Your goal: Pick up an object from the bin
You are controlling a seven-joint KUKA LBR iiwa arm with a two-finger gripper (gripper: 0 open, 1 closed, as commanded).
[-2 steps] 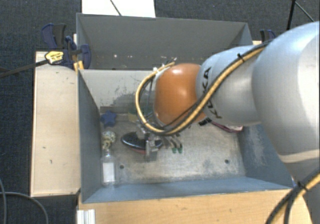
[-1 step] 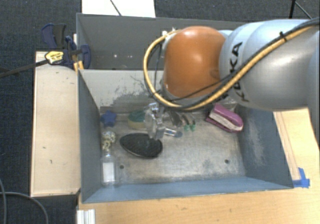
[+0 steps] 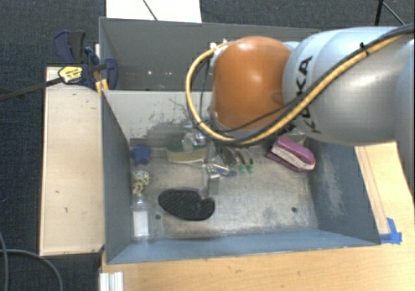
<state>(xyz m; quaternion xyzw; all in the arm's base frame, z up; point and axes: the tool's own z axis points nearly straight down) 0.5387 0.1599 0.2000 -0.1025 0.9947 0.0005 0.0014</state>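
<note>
Here my claw [image 3: 209, 186] hangs low over the middle of the bin [image 3: 337, 199], its tip at the edge of a black oval pad [image 3: 183, 205] that lies at seven o'clock from it. Its width I cannot tell. A purple block [image 3: 295, 153] lies at two o'clock.

Grey metal bin [image 3: 279, 209] with a black oval pad [image 3: 187, 205] near its front wall. A clear bottle [image 3: 139, 220] and a blue piece [image 3: 139, 153] lie along the left wall, and a pink-and-purple block [image 3: 293, 153] lies towards the right.
</note>
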